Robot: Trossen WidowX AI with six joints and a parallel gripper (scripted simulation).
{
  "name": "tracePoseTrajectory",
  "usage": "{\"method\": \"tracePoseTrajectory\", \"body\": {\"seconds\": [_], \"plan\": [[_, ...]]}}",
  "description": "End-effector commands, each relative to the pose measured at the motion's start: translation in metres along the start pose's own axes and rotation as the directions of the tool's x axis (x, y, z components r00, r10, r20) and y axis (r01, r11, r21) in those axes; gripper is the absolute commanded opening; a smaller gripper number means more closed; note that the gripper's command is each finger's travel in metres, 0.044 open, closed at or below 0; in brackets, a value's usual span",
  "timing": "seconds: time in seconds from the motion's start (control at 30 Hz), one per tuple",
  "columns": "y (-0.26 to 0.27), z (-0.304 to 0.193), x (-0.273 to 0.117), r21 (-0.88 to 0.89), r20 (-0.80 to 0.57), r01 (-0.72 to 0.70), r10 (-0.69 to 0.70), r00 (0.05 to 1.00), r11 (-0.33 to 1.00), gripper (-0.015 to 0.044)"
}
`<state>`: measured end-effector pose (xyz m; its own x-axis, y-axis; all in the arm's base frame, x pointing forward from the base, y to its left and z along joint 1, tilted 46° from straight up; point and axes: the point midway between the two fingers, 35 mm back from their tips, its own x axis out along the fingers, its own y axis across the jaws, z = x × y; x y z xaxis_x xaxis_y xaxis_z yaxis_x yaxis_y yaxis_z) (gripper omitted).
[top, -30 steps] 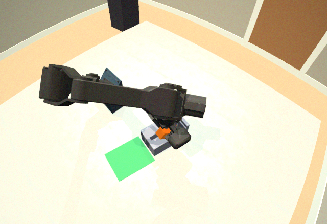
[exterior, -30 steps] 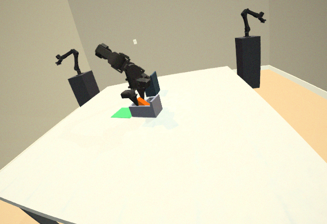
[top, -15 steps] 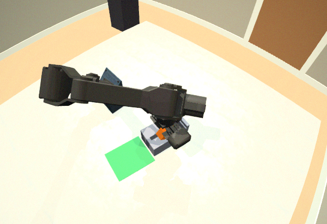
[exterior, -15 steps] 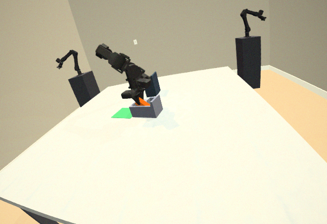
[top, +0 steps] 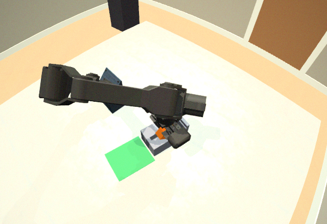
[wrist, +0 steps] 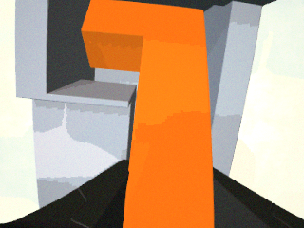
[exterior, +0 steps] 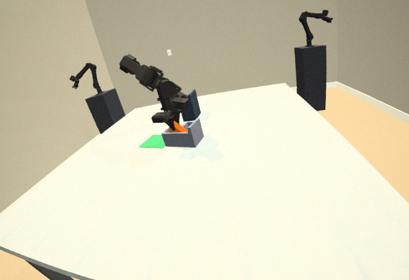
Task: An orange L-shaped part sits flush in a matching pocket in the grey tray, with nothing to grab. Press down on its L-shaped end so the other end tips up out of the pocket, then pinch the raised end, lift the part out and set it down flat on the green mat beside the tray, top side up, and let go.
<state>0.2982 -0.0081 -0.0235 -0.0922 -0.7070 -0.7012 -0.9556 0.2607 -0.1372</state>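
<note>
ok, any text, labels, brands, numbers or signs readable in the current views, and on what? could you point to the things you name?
None readable.
Grey tray (top: pixel 161 147) (exterior: pixel 179 139) (wrist: pixel 71 161), orange L-shaped part (top: pixel 160 133) (exterior: pixel 178 126) (wrist: pixel 173 119), green mat (top: pixel 129 158) (exterior: pixel 153 141): no lettering visible.
Pale plate on the far wall (exterior: pixel 169 52): too small to tell whether it is marked.

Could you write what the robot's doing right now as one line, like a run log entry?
jaws: shut on orange part | part: tilted, foot end in tray | green mat: part not on it
</note>
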Motion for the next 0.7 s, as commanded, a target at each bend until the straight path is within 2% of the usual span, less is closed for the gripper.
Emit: {"method": "tracePoseTrajectory", "body": {"seconds": [0.0, 0.67], "plan": [[-0.001, 0.001, -0.007, 0.005, 0.004, 0.003, -0.003, 1.0, 1.0, 0.0], [0.0, 0.001, -0.039, -0.001, 0.002, 0.003, -0.003, 1.0, 1.0, 0.0]]}}
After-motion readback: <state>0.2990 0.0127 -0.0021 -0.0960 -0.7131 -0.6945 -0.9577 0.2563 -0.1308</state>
